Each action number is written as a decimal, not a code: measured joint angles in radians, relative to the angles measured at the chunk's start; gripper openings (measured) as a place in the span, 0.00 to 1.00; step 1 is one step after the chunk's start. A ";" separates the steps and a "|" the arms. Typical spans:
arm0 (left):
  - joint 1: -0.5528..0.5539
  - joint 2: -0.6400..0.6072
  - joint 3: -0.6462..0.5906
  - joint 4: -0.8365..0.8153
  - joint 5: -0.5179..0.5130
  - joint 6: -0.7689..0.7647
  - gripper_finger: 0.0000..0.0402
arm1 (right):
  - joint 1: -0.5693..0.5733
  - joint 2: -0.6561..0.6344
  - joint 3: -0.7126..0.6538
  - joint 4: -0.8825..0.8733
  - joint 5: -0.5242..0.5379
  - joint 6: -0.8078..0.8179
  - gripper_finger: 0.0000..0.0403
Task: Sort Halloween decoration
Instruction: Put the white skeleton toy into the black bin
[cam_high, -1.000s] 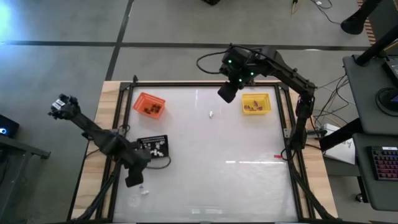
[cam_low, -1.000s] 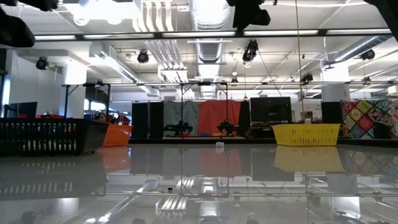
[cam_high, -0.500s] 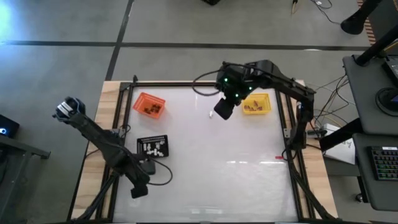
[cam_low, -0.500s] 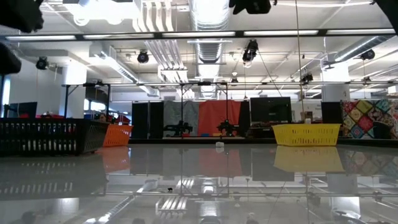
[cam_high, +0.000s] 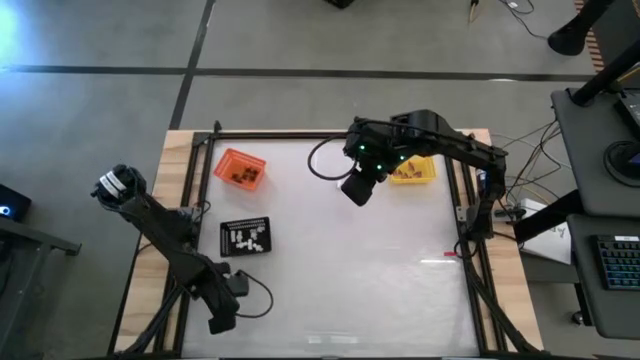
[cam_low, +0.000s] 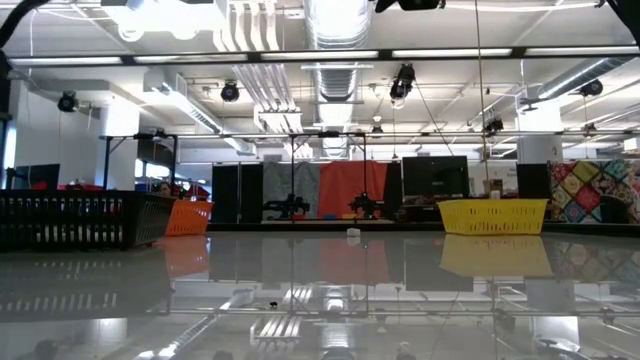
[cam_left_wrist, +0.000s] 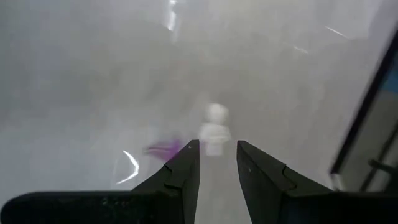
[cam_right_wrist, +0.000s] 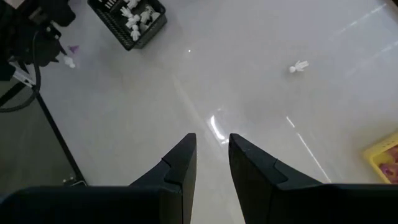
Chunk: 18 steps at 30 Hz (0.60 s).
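My left gripper (cam_high: 221, 322) hangs low over the table's near left corner, open. In the left wrist view a white trinket (cam_left_wrist: 215, 131) lies on the table just beyond its fingertips (cam_left_wrist: 217, 152), with a purple trinket (cam_left_wrist: 164, 149) beside it; neither is touched. My right gripper (cam_high: 355, 188) is high above the far middle of the table, open and empty (cam_right_wrist: 211, 146). Below and ahead of it lies another white trinket (cam_right_wrist: 298, 66), also in the low view (cam_low: 353, 233). The black tray (cam_high: 245, 237) holds several white trinkets.
The orange tray (cam_high: 240, 168) stands at the far left with dark pieces in it, and the yellow tray (cam_high: 411, 168) at the far right behind the right arm. A dark frame (cam_high: 330, 136) rims the glossy table top. A cable (cam_high: 262, 296) loops from the left wrist.
My left gripper has gone down and toward the table's near edge, ending over the trinkets in the near left corner. My right gripper has swung from beside the yellow tray toward the table's middle, staying high, and now covers the lone white trinket in the high view.
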<state>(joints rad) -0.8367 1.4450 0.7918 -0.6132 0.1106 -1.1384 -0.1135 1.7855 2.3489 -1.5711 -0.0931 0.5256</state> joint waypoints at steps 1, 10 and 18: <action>-0.002 0.012 0.006 0.014 0.011 0.005 0.22 | 0.001 0.000 0.000 0.000 0.000 0.005 0.21; -0.006 0.108 0.047 0.010 0.012 0.049 0.22 | 0.000 0.000 0.000 0.000 0.001 0.041 0.21; -0.006 0.142 0.047 0.015 0.011 0.051 0.22 | 0.017 0.000 0.000 0.000 0.003 0.042 0.21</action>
<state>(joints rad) -0.8429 1.5871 0.8391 -0.5983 0.1219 -1.0873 -0.0961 1.7855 2.3489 -1.5711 -0.0898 0.5674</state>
